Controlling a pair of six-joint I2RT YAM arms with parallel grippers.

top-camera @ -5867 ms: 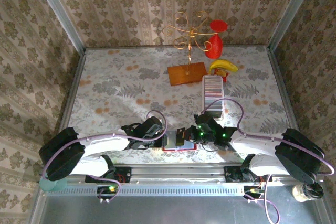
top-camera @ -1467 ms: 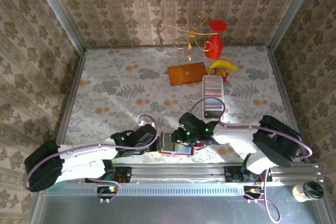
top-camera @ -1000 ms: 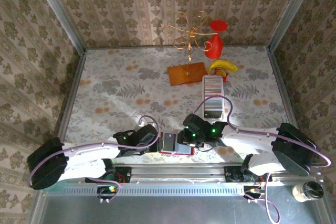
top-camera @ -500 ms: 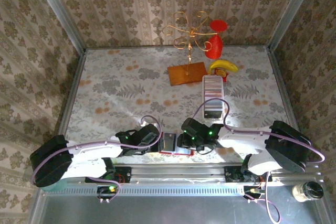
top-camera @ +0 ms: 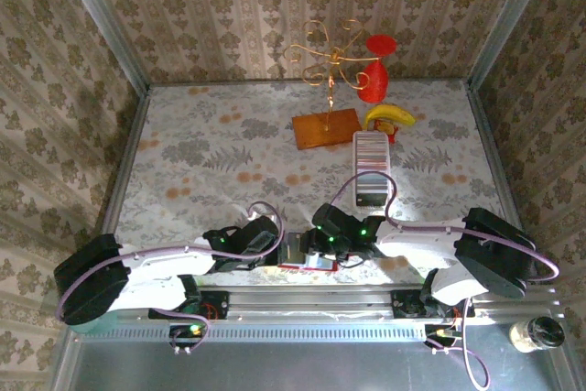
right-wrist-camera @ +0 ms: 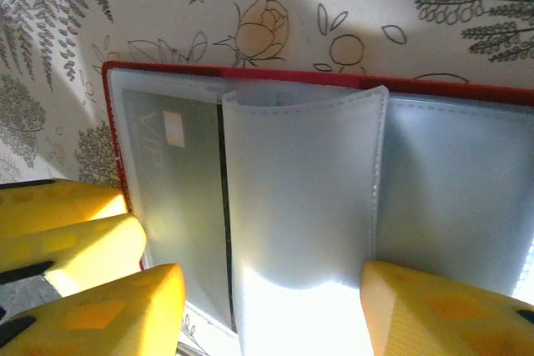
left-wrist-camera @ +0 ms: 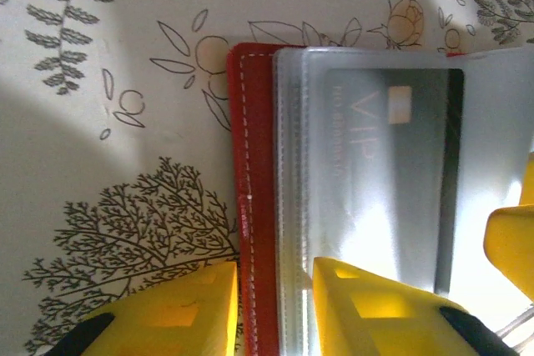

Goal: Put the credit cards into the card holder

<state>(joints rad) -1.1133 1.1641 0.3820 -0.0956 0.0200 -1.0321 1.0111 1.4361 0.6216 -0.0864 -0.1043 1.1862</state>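
Observation:
The red card holder lies open at the table's near edge, between my two grippers. Its clear pockets face up, and a grey VIP card sits in the left pocket. My left gripper stands over the holder's left edge, jaws a narrow gap apart, one fingertip beside the red border and one on the pocket. My right gripper is open wide, with a loose clear pocket flap between its fingers. More credit cards stand in a row in the long white tray.
Behind the tray lie a banana and a red vase. An orange-brown base carries a gold wire stand. The metal rail runs right below the holder.
My right gripper's jaws have spread wider over the holder. The left jaws are as open as before. Both arms have shifted only slightly.

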